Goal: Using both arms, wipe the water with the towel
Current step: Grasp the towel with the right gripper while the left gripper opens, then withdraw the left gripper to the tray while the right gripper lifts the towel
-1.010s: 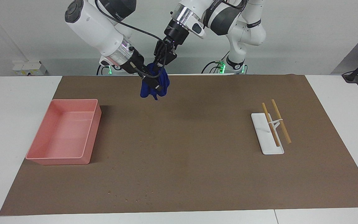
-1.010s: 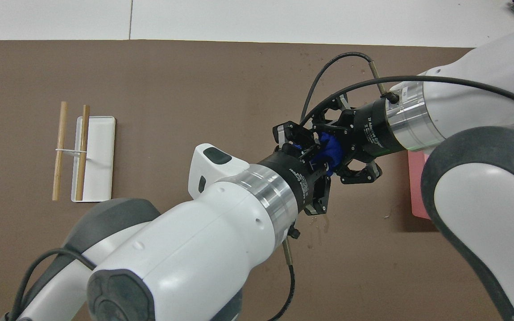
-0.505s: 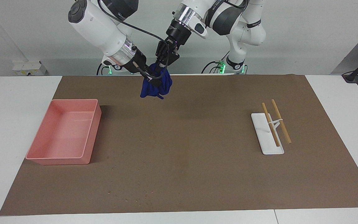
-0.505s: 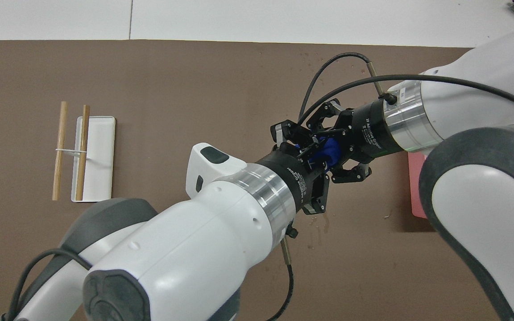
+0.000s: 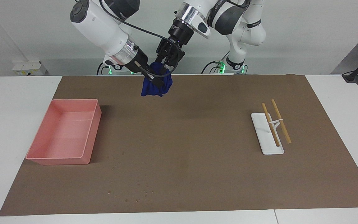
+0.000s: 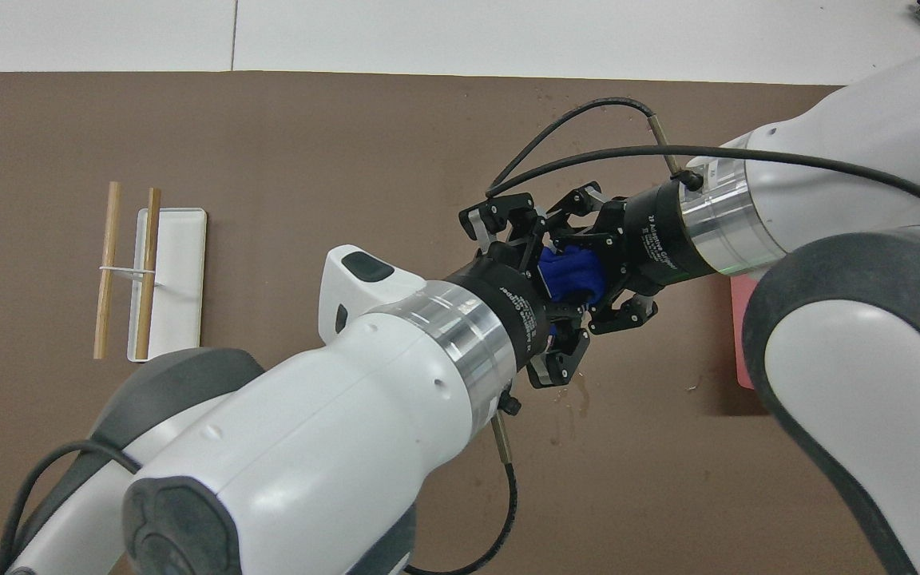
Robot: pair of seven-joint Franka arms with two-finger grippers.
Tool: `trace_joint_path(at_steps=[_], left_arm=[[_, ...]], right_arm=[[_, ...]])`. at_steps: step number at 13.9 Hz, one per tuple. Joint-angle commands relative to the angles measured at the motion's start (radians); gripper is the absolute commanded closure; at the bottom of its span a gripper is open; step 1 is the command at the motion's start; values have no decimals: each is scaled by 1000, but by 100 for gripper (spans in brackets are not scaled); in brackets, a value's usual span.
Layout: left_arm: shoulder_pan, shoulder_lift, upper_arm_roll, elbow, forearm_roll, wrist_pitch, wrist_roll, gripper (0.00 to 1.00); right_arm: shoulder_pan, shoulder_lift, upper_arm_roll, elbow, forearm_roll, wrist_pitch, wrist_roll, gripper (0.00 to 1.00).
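**Overhead view: a mid-air handover over the mat**

Overhead view and facing view both show the two grippers meeting in the air above the mat (image 5: 197, 149), over the middle of it. The right gripper (image 5: 154, 81) has its jaws clamped together on the towel (image 5: 155, 85), which hangs below it as a bunched blue lump. The left gripper (image 5: 166, 63) sits right against the top of the cloth with its jaws apart, not pinching anything I can see.

My worry is a snag: a fold could drag on the left fingers when the arms part and tug the towel loose from a thin pinch. The grippers are close enough to knock together.

Water drops (image 5: 129, 194) lie at the mat's edge farthest from the robots, with a tray (image 5: 73, 157) toward the right arm's end.
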Motion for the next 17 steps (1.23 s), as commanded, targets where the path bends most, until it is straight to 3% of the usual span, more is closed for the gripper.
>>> trace_joint_path(at_steps=[1, 6, 11, 14, 17], left_arm=[[24, -4, -3, 9, 13, -17, 27, 0], [52, -31, -3, 7, 13, -241, 208, 0], [180, -56, -3, -2, 13, -463, 505, 0], [272, -61, -3, -1, 11, -537, 734, 0], [374, -68, -1, -2, 11, -606, 971, 0]], right_arm=[[-3, -7, 4, -7, -17, 14, 6, 100], [-5, -11, 6, -29, -140, 90, -8, 100], [-35, -8, 4, -121, -212, 303, -100, 100], [-46, 79, 4, -119, -307, 424, -198, 100], [-48, 226, 4, -118, -396, 640, -212, 100]])
